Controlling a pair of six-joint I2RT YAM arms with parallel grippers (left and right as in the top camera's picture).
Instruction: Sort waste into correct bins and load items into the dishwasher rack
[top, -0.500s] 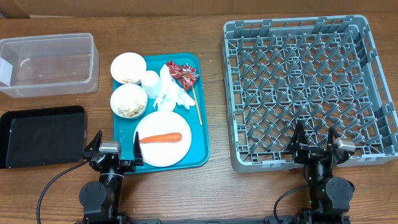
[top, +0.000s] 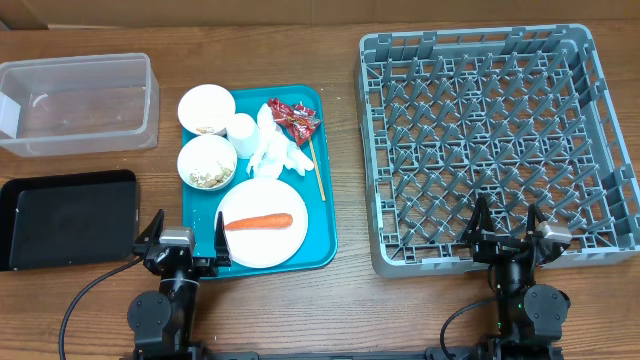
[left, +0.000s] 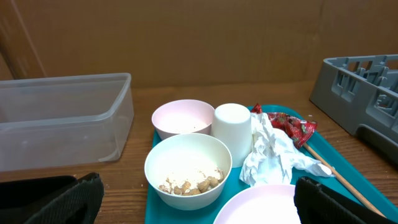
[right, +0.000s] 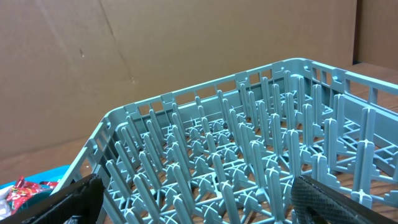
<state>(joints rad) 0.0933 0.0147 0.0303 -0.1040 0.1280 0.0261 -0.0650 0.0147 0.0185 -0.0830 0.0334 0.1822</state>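
Note:
A teal tray (top: 323, 180) holds a white plate (top: 262, 239) with a carrot (top: 258, 222), two bowls (top: 207, 161) (top: 206, 108) with food scraps, a white cup (top: 242, 128), crumpled tissue (top: 273, 148), a red wrapper (top: 296, 117) and a chopstick (top: 316, 170). The grey dishwasher rack (top: 497, 140) is empty at the right. My left gripper (top: 183, 240) is open at the tray's front left. My right gripper (top: 509, 228) is open at the rack's front edge. The left wrist view shows the bowl (left: 188, 169), cup (left: 232, 132), tissue (left: 272, 152) and wrapper (left: 290, 128). The right wrist view shows the rack (right: 249, 155).
A clear plastic bin (top: 78, 103) stands at the back left. A black tray (top: 66, 217) lies at the front left, beside my left gripper. Cardboard walls close the back of the table.

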